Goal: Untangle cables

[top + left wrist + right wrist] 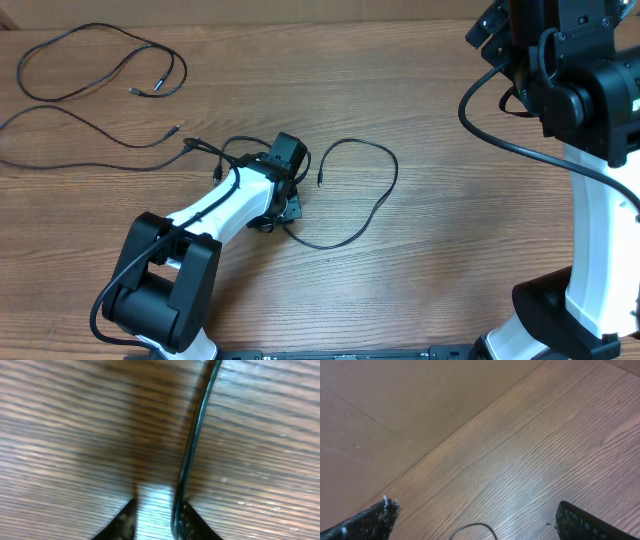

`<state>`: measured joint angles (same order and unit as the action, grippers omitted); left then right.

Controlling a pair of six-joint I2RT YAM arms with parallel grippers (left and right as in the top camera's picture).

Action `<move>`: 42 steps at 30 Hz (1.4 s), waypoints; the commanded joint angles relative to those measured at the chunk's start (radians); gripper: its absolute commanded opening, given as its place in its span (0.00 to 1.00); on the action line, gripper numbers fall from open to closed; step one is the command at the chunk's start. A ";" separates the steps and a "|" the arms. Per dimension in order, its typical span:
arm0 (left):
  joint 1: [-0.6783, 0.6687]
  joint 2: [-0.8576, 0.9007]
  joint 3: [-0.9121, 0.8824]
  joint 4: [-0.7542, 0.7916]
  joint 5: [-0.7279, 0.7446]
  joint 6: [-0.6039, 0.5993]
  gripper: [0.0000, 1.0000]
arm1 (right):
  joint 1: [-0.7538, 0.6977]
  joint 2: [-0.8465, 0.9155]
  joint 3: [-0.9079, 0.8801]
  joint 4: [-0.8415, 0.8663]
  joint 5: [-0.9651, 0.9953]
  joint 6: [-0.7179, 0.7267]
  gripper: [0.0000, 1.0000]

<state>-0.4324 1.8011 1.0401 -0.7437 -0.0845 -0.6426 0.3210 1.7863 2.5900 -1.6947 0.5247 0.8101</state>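
**Left wrist view.** The left gripper (156,529) showed only its two tips, which were cut off by the lower edge, and the whole picture was blurred. The jaws stood narrow, with a strip of bare table (60,435) between them. The centre cable (197,425) ran down between them and lay against one finger (197,527) only (the other finger did not touch it), so it was not clamped. The cable's far part left the frame at the top edge.

**Overhead view.** The left gripper's tips and the stretch of centre cable beneath them were hidden under the wrist housing.
- The rest of the centre cable lay as an open loop just beside the left gripper, on the side toward the right arm (590,130).
- The second cable (120,143) reached the left gripper from the opposite side. Whether it crossed the centre cable there could not be told, and its far part was cut off by the frame edge.
- The third cable (100,26) lay looped well apart from the left gripper, beyond the second cable.
- Some plug tips were small but could be made out.

**Right wrist view.** The right gripper (475,512), well apart from the left gripper, had its jaws spread wide with nothing held. A short arc of cable (475,526) showed at the lower edge, but which cable it was could not be told
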 commanded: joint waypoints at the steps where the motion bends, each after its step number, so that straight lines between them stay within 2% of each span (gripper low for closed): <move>1: -0.007 0.010 -0.004 -0.011 -0.050 0.015 0.09 | -0.001 -0.003 -0.007 0.002 0.013 -0.012 1.00; 2: -0.007 0.010 -0.004 -0.012 -0.037 0.015 0.04 | -0.001 -0.003 -0.007 0.002 0.013 -0.012 1.00; 10: 0.005 -0.024 0.029 -0.058 0.130 0.014 0.04 | -0.001 -0.003 -0.007 0.002 0.013 -0.012 1.00; 14: 0.010 -0.146 0.109 -0.132 0.105 -0.010 0.04 | -0.001 -0.003 -0.007 0.002 0.013 -0.012 1.00; 20: 0.032 -0.393 0.180 -0.139 0.120 -0.046 0.04 | -0.001 -0.003 -0.007 0.002 0.013 -0.012 1.00; 32: 0.265 -0.819 0.248 -0.014 0.344 -0.050 0.04 | -0.001 -0.003 -0.007 0.002 0.013 -0.012 1.00; 39: 0.378 -0.930 0.248 -0.007 0.363 -0.143 0.04 | -0.001 -0.003 -0.007 0.002 0.013 -0.012 1.00; 42: 0.439 -0.953 0.248 -0.005 0.313 -0.142 0.04 | -0.001 -0.003 -0.007 0.002 0.013 -0.012 1.00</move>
<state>-0.0498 0.8726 1.2713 -0.7559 0.2481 -0.7433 0.3210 1.7863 2.5900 -1.6955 0.5247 0.8074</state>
